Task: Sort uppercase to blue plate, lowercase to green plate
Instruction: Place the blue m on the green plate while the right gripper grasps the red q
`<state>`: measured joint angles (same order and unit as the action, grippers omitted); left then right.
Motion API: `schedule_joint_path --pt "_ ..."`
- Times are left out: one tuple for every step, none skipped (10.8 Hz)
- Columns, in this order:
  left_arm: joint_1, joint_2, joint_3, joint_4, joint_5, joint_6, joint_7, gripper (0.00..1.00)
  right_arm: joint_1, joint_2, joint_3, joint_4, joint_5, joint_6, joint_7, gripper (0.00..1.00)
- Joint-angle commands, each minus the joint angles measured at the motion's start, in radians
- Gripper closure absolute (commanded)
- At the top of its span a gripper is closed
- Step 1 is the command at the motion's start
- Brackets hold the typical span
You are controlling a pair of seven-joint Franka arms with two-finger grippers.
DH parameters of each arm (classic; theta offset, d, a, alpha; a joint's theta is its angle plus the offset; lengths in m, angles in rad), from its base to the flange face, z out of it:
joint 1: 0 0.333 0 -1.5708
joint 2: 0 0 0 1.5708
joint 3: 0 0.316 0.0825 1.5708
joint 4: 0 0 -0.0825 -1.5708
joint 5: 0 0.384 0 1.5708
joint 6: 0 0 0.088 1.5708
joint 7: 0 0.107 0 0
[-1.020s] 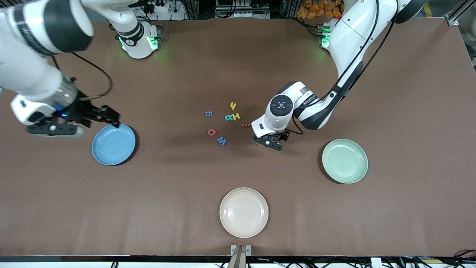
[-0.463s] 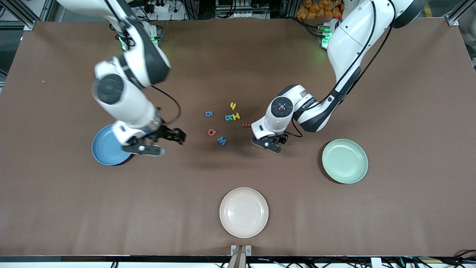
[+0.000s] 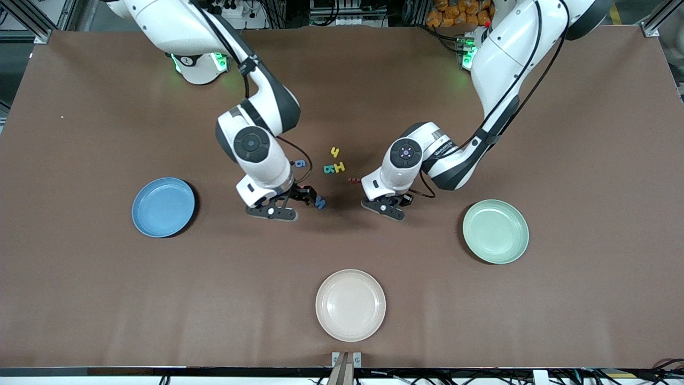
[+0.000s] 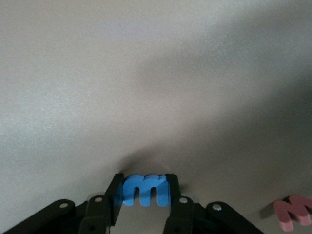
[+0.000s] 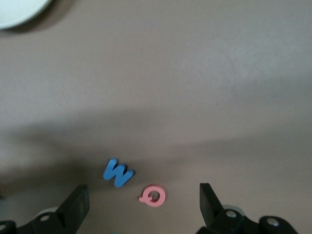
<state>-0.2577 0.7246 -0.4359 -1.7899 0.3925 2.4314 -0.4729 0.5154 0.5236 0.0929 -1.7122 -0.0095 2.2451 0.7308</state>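
The right hand (image 3: 302,199) hangs spread wide over the red Q (image 5: 153,196) and blue W (image 3: 319,202). The left hand (image 3: 393,206) clamps a blue m (image 4: 145,189) low over the surface (image 3: 588,299), the green plate (image 3: 495,231) at its four o'clock. The blue plate (image 3: 163,207) lies on the right arm's side of the table.

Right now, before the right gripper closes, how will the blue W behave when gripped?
The blue W looks thick and matte like foam: probably light, slightly squashy, not slippery. Lying flat, it should not roll. The open right gripper may nudge the red Q beside it.
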Motion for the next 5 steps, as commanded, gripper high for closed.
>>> schedule_joint_path --pt "0.027 -0.010 0.003 -0.011 0.029 0.005 -0.030 1.00 0.043 -0.014 -0.007 -0.061 -0.033 0.033 0.019 0.00" --pt "0.050 -0.033 0.003 -0.009 0.029 -0.012 -0.029 1.00 0.058 -0.014 -0.007 -0.088 -0.033 0.074 0.019 0.00" --pt "0.083 -0.069 0.002 -0.009 0.026 -0.044 -0.030 1.00 0.070 -0.005 -0.007 -0.124 -0.033 0.149 0.021 0.01" --pt "0.115 -0.123 0.002 -0.006 0.019 -0.101 -0.020 1.00 0.069 0.016 -0.007 -0.154 -0.033 0.230 0.015 0.01" --pt "0.173 -0.164 -0.001 -0.002 0.017 -0.150 -0.004 1.00 0.069 0.018 -0.007 -0.173 -0.035 0.272 0.004 0.01"
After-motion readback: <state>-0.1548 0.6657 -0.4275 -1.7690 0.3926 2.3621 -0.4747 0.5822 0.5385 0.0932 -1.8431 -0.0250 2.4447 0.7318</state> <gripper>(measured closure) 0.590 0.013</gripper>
